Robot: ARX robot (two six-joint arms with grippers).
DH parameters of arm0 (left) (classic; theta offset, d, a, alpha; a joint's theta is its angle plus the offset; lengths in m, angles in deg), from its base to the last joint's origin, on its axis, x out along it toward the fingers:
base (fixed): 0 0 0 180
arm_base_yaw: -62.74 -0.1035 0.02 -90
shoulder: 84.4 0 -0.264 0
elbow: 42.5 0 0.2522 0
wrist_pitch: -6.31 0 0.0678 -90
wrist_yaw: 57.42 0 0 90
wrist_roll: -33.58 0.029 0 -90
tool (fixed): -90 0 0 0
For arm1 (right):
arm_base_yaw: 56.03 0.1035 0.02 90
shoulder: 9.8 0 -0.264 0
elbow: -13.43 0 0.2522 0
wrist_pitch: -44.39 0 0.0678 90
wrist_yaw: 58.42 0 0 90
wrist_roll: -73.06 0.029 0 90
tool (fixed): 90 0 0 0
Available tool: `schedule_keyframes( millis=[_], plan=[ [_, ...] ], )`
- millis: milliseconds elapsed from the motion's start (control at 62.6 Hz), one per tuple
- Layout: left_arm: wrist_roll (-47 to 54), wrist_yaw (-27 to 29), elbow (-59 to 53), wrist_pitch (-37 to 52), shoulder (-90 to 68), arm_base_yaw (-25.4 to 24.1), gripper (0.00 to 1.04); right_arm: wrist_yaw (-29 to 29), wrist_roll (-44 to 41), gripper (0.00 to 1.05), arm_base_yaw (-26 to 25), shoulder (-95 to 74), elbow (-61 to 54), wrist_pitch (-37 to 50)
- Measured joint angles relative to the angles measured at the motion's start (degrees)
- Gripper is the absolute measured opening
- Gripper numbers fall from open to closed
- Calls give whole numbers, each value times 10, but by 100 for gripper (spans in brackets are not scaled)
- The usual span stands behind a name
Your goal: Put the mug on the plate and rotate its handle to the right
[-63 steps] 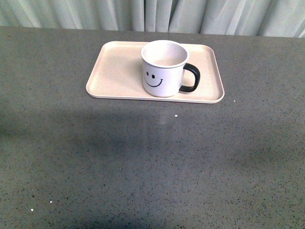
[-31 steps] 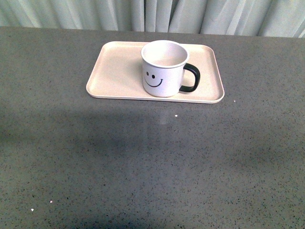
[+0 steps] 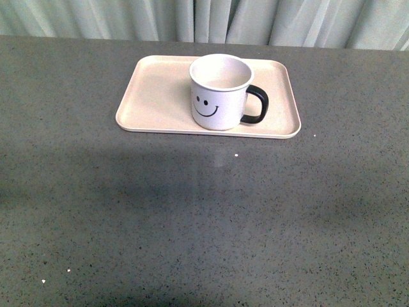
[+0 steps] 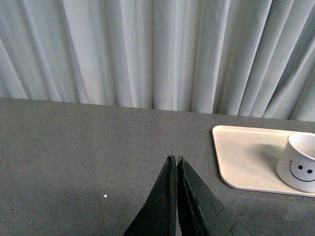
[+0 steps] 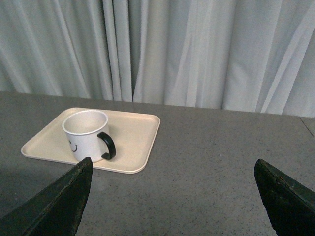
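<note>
- The left gripper [image 4: 174, 160] is clenched: its two dark fingers [image 4: 160, 196] lie pressed together tip to tip, closed on themselves, above the grey speckled table [image 3: 204, 224].
- The right gripper [image 5: 173, 161] is released, its fingers [image 5: 69, 196] spread wide, and bare table shows in the gap between them.
- Neither arm shows in the front view.
- The mug [image 3: 220, 93] stands upright on the plate [image 3: 160, 96], ahead of both grippers and well apart from each; neither touches it.
- From the left gripper, the plate lies forward and off to one side of the shut fingertips. Only part of the mug shows there, with its smiley face turned toward that gripper.
- From the right gripper, the plate lies forward past the fingertips, more in line with one finger than with the other.
- In the front view the mug sits a little right of the plate's middle, close to the rim nearest the robot, with its base fully inside the rim.
- The handle [image 3: 257, 104] points to the robot's right, over the plate, and the smiley face looks back at the robot.
- The mug's open mouth shows a pale inside.
- A pleated pale curtain [image 3: 204, 19] hangs behind the table's far edge, beyond the plate.
- A few white specks [image 3: 236, 155] lie on the table between the plate and the grippers.
</note>
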Motion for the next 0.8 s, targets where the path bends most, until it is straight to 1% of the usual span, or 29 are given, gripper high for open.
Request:
schedule_keyframes(
  millis=[48,128,367,399,431,495,511,527,543,559,575,591,607,623,655,687,703,735,783,799],
  plan=[
    [0,0,0,-9,8,0,1,0,0,95,0,0,0,0],
    [0,0,0,-95,74,0,1,0,0,96,0,0,0,0],
    [0,0,0,-107,96,0,1,0,0,96,0,0,0,0],
    [0,0,0,-107,96,0,5,0,0,95,0,0,0,0],
    [0,0,0,-107,96,0,13,0,0,95,0,0,0,0],
    [0,0,0,-107,96,0,23,0,0,95,0,0,0,0],
    [0,0,0,-107,96,0,27,-9,-1,96,-2,-4,2,-4],
    [0,0,0,-107,96,0,30,-73,-12,95,-21,-31,23,-59],
    [0,0,0,-107,96,0,34,-96,-15,96,-30,-45,32,-83],
    [0,0,0,-107,96,0,38,-136,-26,95,-49,-79,53,-124],
    [0,0,0,-107,96,0,39,-158,-32,95,-58,-99,64,-144],
    [0,0,0,-107,96,0,43,-198,-42,95,-77,-145,87,-178],
    [0,-1,0,-107,96,0,46,-233,-45,96,-94,-189,108,-195],
    [0,-1,0,-107,96,0,48,-247,-50,96,-101,-210,116,-197],
    [0,0,0,-107,96,0,54,-275,-58,95,-123,-287,149,-182],
    [0,0,0,-107,96,0,59,-277,-67,96,-132,-340,175,-156],
    [0,0,0,-107,96,0,62,-276,-68,95,-134,-357,184,-145],
    [0,0,0,-107,96,0,71,-266,-80,96,-136,-439,230,-93],
    [0,0,0,-107,96,0,82,-252,-92,95,-132,-527,282,-39],
    [0,0,0,-107,96,0,84,-244,-96,95,-129,-555,299,-27]
  ],
)
